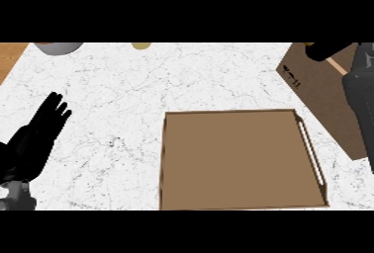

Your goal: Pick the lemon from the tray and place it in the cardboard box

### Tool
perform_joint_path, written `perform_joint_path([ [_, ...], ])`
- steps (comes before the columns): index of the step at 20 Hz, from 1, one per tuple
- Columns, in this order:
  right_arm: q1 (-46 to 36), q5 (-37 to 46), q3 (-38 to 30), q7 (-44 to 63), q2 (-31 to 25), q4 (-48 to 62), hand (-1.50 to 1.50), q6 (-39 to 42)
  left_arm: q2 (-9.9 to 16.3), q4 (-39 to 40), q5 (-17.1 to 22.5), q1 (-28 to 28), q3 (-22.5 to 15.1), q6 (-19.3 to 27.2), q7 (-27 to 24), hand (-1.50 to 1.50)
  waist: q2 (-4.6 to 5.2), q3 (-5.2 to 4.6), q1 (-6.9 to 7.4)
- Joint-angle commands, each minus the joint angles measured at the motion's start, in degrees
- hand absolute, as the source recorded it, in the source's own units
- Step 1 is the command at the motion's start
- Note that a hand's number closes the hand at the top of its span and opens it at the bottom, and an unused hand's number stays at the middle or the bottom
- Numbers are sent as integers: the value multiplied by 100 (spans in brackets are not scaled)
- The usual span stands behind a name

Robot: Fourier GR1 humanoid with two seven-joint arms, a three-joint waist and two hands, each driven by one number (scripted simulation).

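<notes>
At the far L edge of the bench (pixel 110 89), the L hand (pixel 44 128) is seen w/ fingers straight and pointing up, released, nothing held. It rests over the white marbled top near the lower L corner; its forearm is cut off by the view's lower edge. A wood-coloured strip (pixel 10 59) is shown beyond the bench's upper L corner.

Along the far edge, a grey bowl (pixel 58 48) is partly cropped, and a small yellowish item (pixel 141 45) is cropped just R of it. What that item is can't be told.

R of centre, a brown tray (pixel 241 113) is set flat by the bench's near edge, well apart from the L hand. Low walls are seen around it, and a pale handle (pixel 311 148) is fitted along its R wall. Only its plain brown floor is shown inside.

Just beside the tray's R wall, toward the far R corner, the box (pixel 321 99) is placed at a slant, w/ dark print near its upper L corner. It is partly covered by the grey R forearm (pixel 361 94), which is seen along the R edge. The R hand (pixel 327 50) is shown as a black shape over the box's far end. Whether it is released, clenched or grasping sth can't be told.

The lemon's place can't be told from this view.
</notes>
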Motion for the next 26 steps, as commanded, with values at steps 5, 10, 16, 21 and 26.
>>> perform_joint_path([
  [5, 73, 153, -452, -843, -546, 973, 150, -81, 29, -50, -69, 234, 161, -372, -171, 0, 22, 1, 70],
  [10, 225, 107, -811, -1752, -773, 1505, 150, -650, -278, 81, -273, -41, 65, -142, -34, 0, 21, 3, 40],
  [16, 61, 161, -1031, -2432, -567, 2776, 150, -1516, -190, -55, -98, 166, 282, -484, -38, 0, 27, 3, 85],
  [21, 195, -74, -1353, -3294, -753, 3725, 150, -1804, -71, -26, -128, 19, 429, -502, 143, 0, 36, 5, 84],
  [26, 103, -88, -1553, -2776, -612, 4684, 150, -1694, -380, -299, -396, 225, 108, -283, 45, 0, 53, 6, 150],
])
